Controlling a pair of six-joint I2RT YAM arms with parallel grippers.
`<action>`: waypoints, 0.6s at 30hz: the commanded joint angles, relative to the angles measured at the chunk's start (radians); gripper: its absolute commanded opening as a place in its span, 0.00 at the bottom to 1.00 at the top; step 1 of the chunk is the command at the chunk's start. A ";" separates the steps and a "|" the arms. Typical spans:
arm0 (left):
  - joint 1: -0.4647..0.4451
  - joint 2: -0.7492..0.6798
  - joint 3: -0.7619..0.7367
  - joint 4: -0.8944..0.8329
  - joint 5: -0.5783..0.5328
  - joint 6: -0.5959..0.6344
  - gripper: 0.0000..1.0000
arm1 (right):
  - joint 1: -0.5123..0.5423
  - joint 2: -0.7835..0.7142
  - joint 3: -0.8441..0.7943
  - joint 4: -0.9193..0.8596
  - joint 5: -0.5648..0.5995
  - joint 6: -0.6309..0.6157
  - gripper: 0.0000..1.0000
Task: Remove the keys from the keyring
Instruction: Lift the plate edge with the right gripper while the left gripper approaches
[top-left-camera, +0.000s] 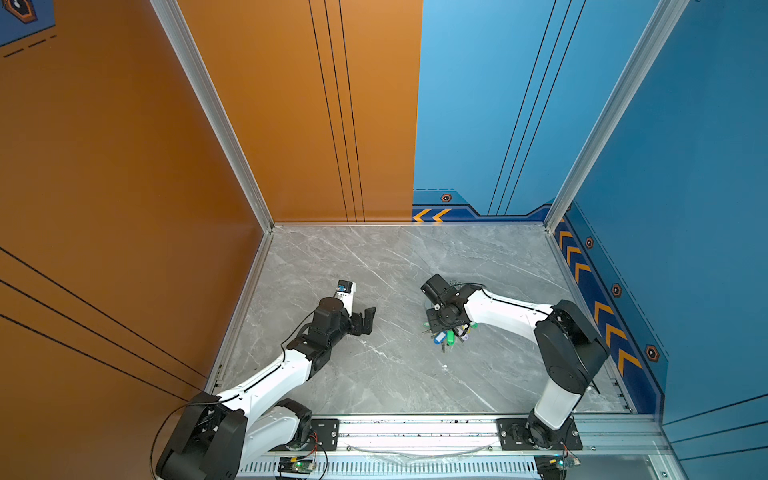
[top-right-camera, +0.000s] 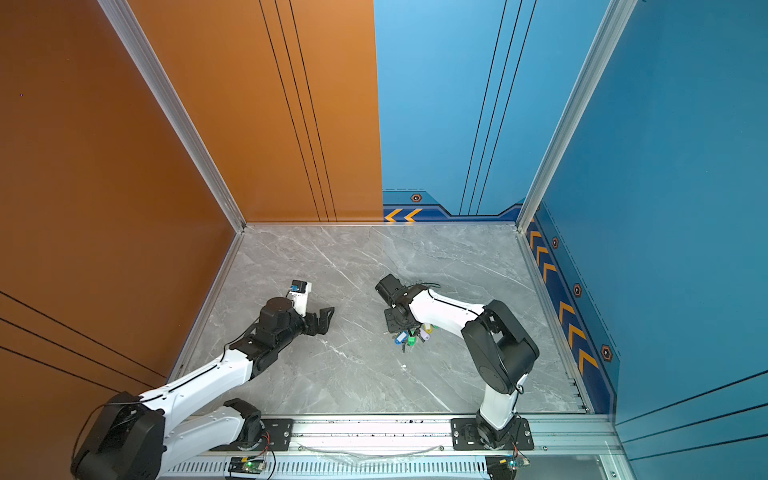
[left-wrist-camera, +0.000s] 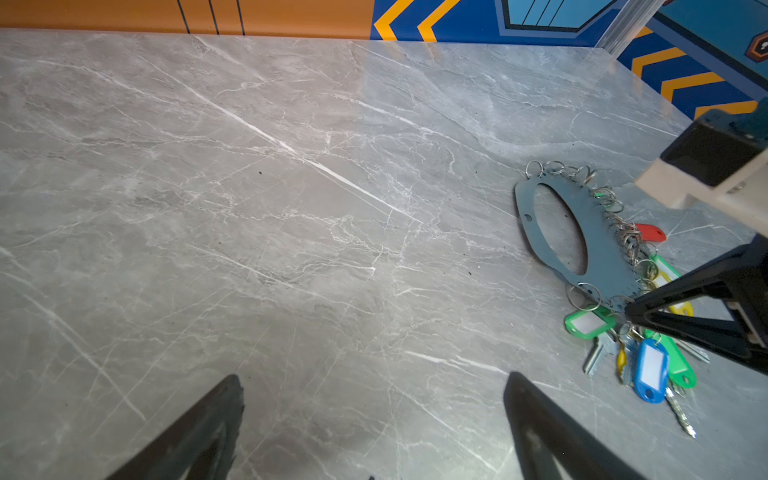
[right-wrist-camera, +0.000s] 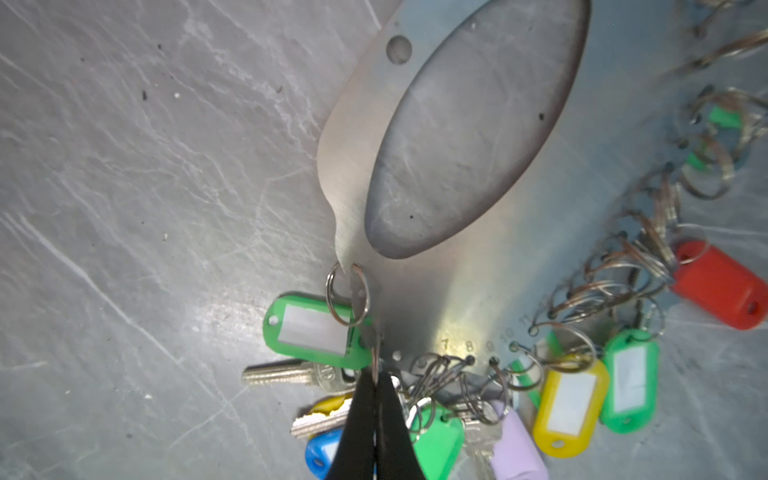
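Where the keyring lies flat on the marble table, right of its middle, the keys cluster along one edge. At that edge the right gripper has its tips pressed together on a small ring. The left gripper, well apart from the keyring, stands wide open.

Desk: grey marble pattern with white veins and scattered dark specks. Orange wall at left and rear-left. Blue wall at rear-right and right, with a yellow chevron band along its base. Aluminium rail along the front edge. Small circuit board, green light lit, below the rail.
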 joint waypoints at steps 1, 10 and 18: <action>-0.017 0.023 -0.002 0.038 0.065 0.025 0.98 | -0.003 -0.061 -0.045 -0.016 0.010 -0.104 0.04; -0.109 0.103 0.049 0.061 0.111 0.042 0.99 | -0.063 -0.202 -0.202 0.155 -0.090 -0.261 0.04; -0.167 0.215 0.120 0.081 0.150 0.015 0.99 | -0.108 -0.256 -0.253 0.180 -0.159 -0.274 0.04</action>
